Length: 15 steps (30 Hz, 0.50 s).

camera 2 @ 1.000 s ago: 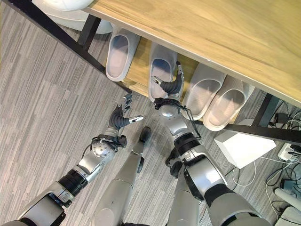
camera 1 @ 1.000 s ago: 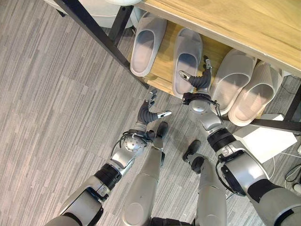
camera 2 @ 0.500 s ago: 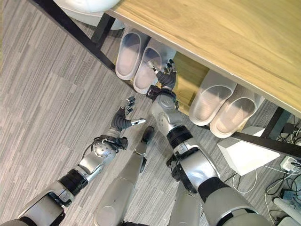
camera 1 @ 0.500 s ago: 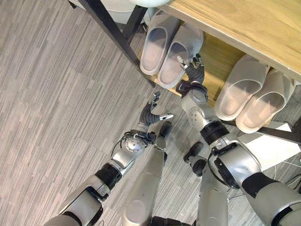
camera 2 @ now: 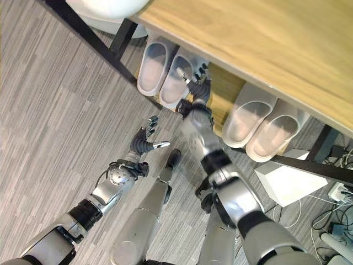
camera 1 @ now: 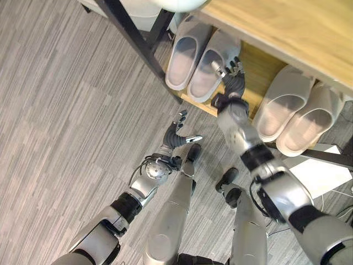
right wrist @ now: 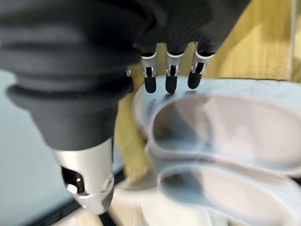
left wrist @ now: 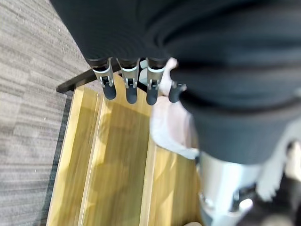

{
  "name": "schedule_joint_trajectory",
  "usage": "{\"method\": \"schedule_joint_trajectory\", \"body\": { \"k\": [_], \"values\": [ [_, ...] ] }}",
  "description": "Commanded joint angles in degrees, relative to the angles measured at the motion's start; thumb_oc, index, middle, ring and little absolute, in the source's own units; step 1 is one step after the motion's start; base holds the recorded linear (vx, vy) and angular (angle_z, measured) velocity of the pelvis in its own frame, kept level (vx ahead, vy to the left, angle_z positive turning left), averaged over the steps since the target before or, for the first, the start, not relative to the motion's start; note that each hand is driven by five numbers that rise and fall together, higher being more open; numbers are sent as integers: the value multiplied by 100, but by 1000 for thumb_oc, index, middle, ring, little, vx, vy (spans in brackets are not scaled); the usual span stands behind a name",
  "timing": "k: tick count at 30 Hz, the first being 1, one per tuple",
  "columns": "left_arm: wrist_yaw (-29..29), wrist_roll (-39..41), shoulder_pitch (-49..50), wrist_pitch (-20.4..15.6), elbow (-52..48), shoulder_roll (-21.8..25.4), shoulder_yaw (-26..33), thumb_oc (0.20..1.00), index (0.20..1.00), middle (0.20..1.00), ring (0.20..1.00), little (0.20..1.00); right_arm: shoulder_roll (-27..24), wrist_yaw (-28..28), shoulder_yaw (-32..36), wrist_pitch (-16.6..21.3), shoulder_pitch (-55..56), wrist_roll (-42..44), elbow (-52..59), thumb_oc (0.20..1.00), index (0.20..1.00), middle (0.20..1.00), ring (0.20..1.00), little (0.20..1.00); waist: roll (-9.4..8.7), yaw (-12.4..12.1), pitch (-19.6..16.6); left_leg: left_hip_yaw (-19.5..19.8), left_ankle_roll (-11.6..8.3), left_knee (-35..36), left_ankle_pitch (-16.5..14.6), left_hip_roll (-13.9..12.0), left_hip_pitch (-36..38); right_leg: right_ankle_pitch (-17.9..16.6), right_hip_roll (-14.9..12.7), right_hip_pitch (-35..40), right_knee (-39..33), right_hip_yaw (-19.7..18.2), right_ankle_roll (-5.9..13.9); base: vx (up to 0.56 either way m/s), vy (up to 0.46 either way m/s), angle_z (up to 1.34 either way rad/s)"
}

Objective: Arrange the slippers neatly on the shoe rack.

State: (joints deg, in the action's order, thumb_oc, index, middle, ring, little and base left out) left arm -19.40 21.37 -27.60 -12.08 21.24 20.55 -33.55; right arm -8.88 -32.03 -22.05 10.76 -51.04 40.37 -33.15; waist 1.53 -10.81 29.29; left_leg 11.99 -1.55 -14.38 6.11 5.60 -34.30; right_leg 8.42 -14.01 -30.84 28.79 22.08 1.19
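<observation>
Left eye view: four pale slippers on the low wooden shoe rack (camera 1: 259, 69); left pair (camera 1: 199, 63) side by side and touching, right pair (camera 1: 295, 113) well apart from it. Right robot hand (camera 1: 233, 81) sits against the right side of the inner left slipper (camera 1: 212, 67), fingers spread, nothing held. Left robot hand (camera 1: 177, 134) hangs over the floor (camera 1: 66, 121) before the rack, fingers loosely spread, empty. Right eye view: same layout. Left wrist view: straight fingers (left wrist: 128, 84) above the rack slats. Right wrist view: fingers (right wrist: 169, 77) extended at the slipper rim.
</observation>
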Motion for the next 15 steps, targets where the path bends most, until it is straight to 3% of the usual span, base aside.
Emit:
{"method": "schedule_joint_trajectory", "body": {
  "k": [1,6,9,15],
  "values": [
    [64,-64,143,-125,-72,35,214,1000,1000,1000,1000,1000,-14,332,-24,-142,429,-793,553,1000,1000,1000,1000,1000,-208,174,-276,-202,314,180,-1242,25,835,403,133,975,-730,-237,237,-2,-51,-31],
    [205,28,812,-82,-157,90,756,1000,1000,1000,1000,1000,-186,983,-301,-404,2086,-1410,1380,1000,1000,1000,1000,1000,-390,510,-738,-393,247,903,-1043,-227,1602,80,429,1767,-1690,-284,298,28,-91,-32],
    [390,-13,1313,-77,-222,93,1045,1000,1000,1000,1000,1000,-336,1615,-307,-366,3032,-1577,1766,1000,1000,1000,1000,1000,-451,684,-1099,-584,196,1467,-875,-383,2178,-125,625,2286,-2335,-322,362,50,-103,-41],
    [980,-727,1911,-19,-263,391,1153,1000,1000,1000,1000,1000,-880,2525,15,-307,4512,-2004,2053,1000,1000,1000,1000,1000,-346,1039,-1653,-912,104,1938,-842,-494,3007,-300,818,3022,-3038,-505,411,28,-66,-25]
  ]
}}
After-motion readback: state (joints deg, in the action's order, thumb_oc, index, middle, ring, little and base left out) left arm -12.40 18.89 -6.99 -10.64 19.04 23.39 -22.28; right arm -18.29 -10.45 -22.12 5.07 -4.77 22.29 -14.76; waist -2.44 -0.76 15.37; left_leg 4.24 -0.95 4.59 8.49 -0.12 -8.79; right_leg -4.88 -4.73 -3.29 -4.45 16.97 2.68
